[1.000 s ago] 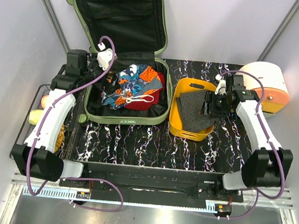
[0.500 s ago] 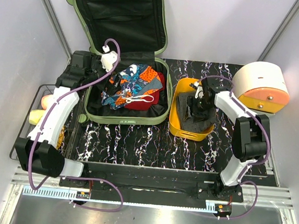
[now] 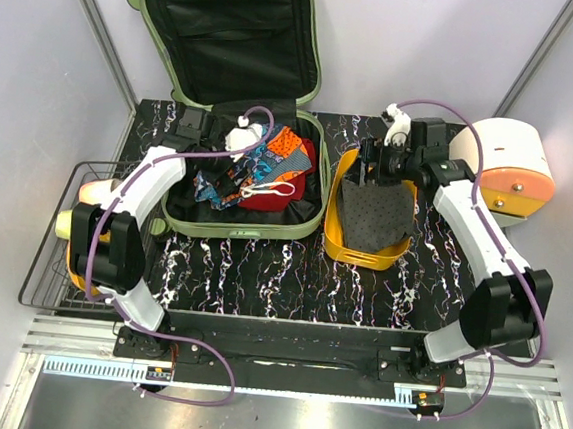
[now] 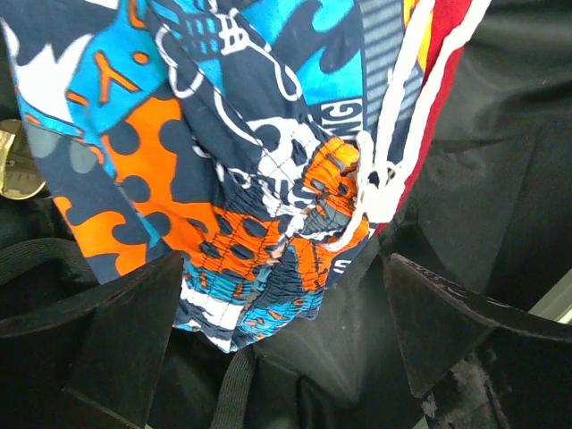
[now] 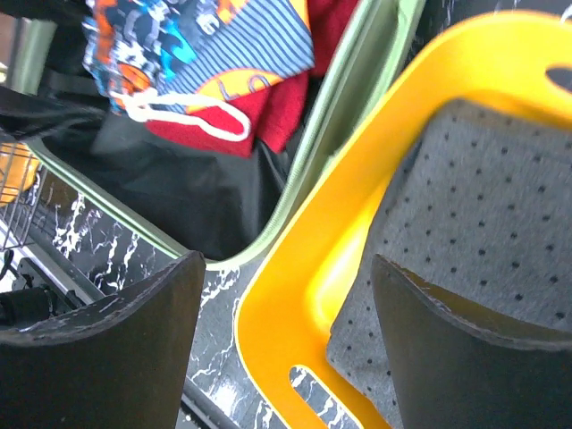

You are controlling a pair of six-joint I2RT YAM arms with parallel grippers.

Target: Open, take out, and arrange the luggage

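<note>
Two grippers, both gaping, nothing pinched in either.

Left gripper (image 4: 281, 344): spread to full width, hanging low over the open bottom half of the luggage (image 3: 240, 232). Straight ahead of its fingertips (image 4: 134, 322), in line with the gap but not clamped: crumpled patterned shorts (image 4: 223, 179) in navy, blue and orange. Toward the right finger, a knotted white drawstring (image 4: 382, 183), and past that the edge of a red garment (image 3: 304, 159). Beyond the cloth on both sides, black lining, with a metal buckle and strap at the left and a bit of the pale-green rim at the lower right.

Right gripper (image 5: 281, 308): spread wide as well, poised above the left wall of a yellow tray (image 5: 295, 268). Under the right finger, a grey dotted cloth (image 5: 500, 197) lying flat inside the tray, not touched. Past the left finger, the pale-green rim of the luggage, just beside the tray; touching or not, cannot tell.

Luggage placement: bottom shell flat on the black marbled table (image 3: 261, 273), directly under the left gripper and to the left of the right one; lid raised and leaning back, beyond both tools.

Off to the outer side of the left arm, a wire basket (image 3: 47, 254). Off to the outer side of the right arm, a round white-and-orange object (image 3: 502, 163).
</note>
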